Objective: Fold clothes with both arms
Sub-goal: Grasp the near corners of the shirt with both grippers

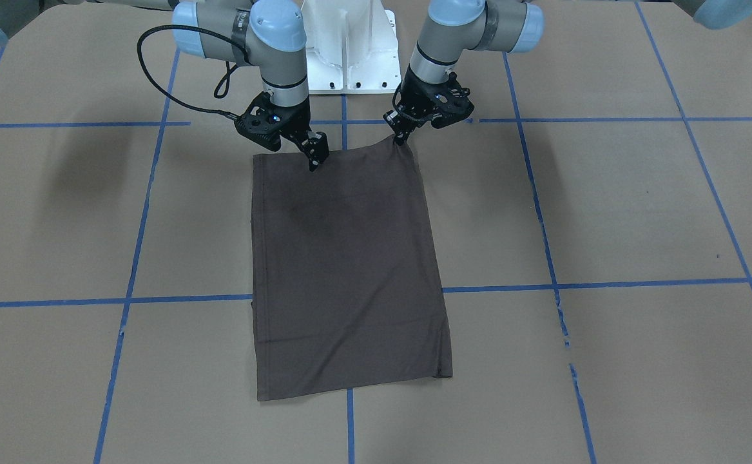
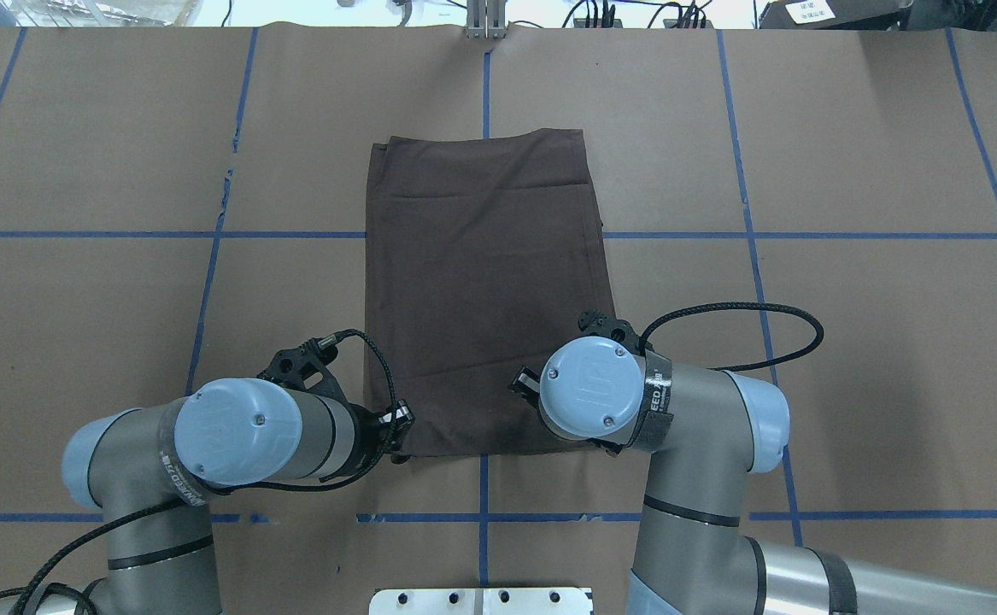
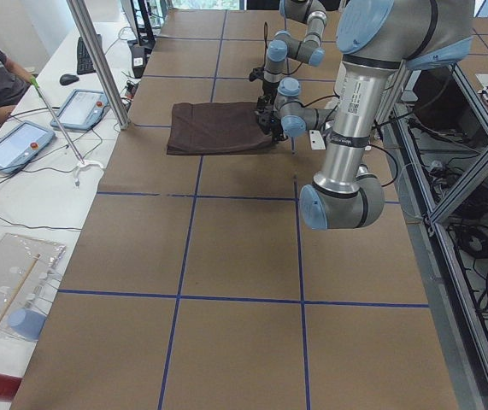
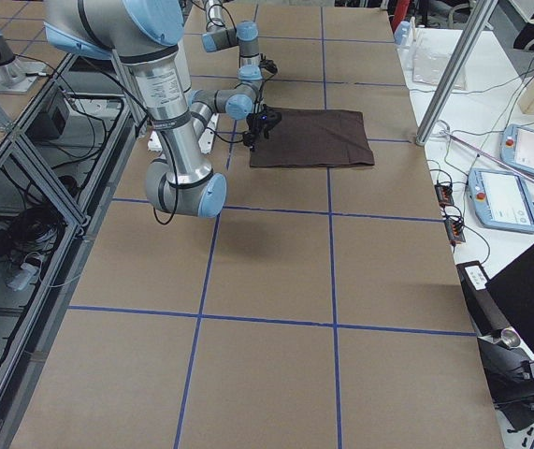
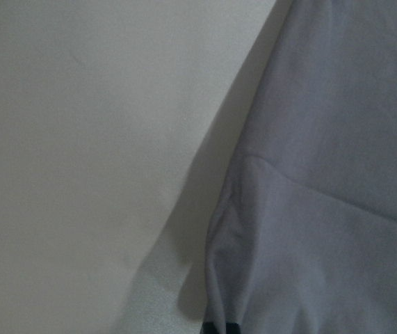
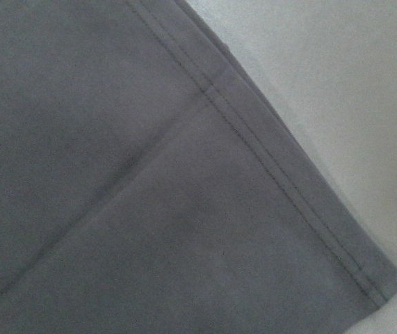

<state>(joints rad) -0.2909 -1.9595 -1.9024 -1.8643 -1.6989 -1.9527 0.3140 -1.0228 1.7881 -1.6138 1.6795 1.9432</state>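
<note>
Folded T-shirt (image 1: pixel 347 270), collar hidden, right pincer (image 1: pixel 314 161) open

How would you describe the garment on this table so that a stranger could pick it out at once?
Start at the brown paper-covered table crossed by blue tape lines, then look just in front of the white pedestal base. There lies the T-shirt, folded into a dark brown-grey rectangle. It is the only cloth there, and the left pincer pinches one corner of it up.
</note>
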